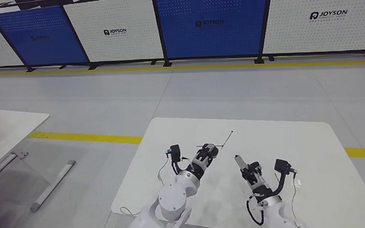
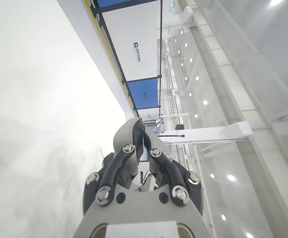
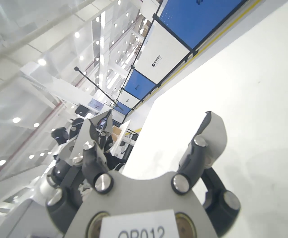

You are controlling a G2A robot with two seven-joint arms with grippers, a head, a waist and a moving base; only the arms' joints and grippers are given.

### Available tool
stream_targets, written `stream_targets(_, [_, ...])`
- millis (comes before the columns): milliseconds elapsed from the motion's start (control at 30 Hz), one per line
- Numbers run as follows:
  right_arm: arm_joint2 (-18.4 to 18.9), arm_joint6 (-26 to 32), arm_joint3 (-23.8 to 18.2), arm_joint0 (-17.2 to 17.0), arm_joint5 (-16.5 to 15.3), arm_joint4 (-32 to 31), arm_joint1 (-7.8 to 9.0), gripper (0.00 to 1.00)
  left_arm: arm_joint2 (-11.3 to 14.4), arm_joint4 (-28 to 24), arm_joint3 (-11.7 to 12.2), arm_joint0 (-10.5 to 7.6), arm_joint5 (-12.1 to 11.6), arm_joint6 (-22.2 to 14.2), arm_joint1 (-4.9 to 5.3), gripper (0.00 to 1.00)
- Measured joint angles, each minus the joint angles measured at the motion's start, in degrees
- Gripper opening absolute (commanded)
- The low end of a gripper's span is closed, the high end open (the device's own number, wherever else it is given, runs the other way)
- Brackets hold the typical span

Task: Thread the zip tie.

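White table (image 1: 292, 146) on an open shop floor; blue and white partition panels (image 1: 209, 22) along the far side, yellow floor line (image 1: 86, 137) in front of them.

Left gripper (image 1: 209, 150) sits left of centre, pinched tight on the zip tie (image 1: 223, 140); in the left wrist view its pads (image 2: 141, 137) meet with no gap. The strap runs out from the pinch toward the far right, and the small head is at the free far end; it looks lifted off the table rather than lying on it. A short stub seems to poke out on the left side of the pinch, too thin to be sure.

Right gripper (image 1: 239, 158) is just to the right and a little nearer; spread wide, holding nothing, not touching the tie.

Step, as I read it: tie is picked up and presented, threading not yet started; no loop formed.

Next move likely calls for the right gripper to close on the free head end and steady it; then tail and head slot must be lined up closely. Thin, springy strap; slot orientation is not readable from here; misalignment is the main risk.
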Motion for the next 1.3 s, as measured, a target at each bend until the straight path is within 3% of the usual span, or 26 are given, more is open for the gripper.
stream_targets(100, [-1.3, -5.0, 0.6, -0.5, 0.7, -10.5, -0.15, 1.0, -0.5, -0.5, -1.2, 0.69, -0.6, -0.2, 0.06, 0.0])
stream_targets(333, [-1.2, -4.3, 0.6, -0.4, 0.7, -6.6, -0.12, 1.0, -0.5, -0.6, -1.3, 0.86, -1.0, -0.1, 0.06, 0.0])
stream_targets(600, [-2.2, 1.5, 1.3, 0.9, 1.6, -23.1, 0.78, 1.0, 0.2, 1.8, -2.3, 1.76, -0.2, -1.2, 0.27, 0.0])
stream_targets(933, [-2.1, 1.1, 1.6, 1.0, 0.8, -22.1, 0.74, 1.0, 0.5, 2.6, -2.1, 1.76, -0.1, -1.9, 0.32, 0.0])
stream_targets(967, [-1.8, 0.7, 1.8, 1.1, 0.8, -21.3, 0.71, 0.82, 0.7, 2.7, -2.1, 1.72, -0.1, -2.0, 0.32, 0.0])
stream_targets(1000, [-1.2, -0.1, 2.1, 1.4, 1.3, -20.5, 0.67, 0.4, 0.8, 2.9, -2.2, 1.71, -0.2, -2.1, 0.32, 0.0])
stream_targets(1100, [-1.2, 0.3, 2.9, 2.2, 2.1, -20.7, 0.6, 0.25, 1.0, 3.1, -2.4, 1.72, -0.2, -2.1, 0.31, 0.0])
stream_targets(1300, [-2.4, 4.3, 3.6, 3.7, 0.0, -21.2, 0.57, 0.29, 1.2, 3.3, -2.4, 1.89, -0.5, -2.8, 0.35, 0.0])
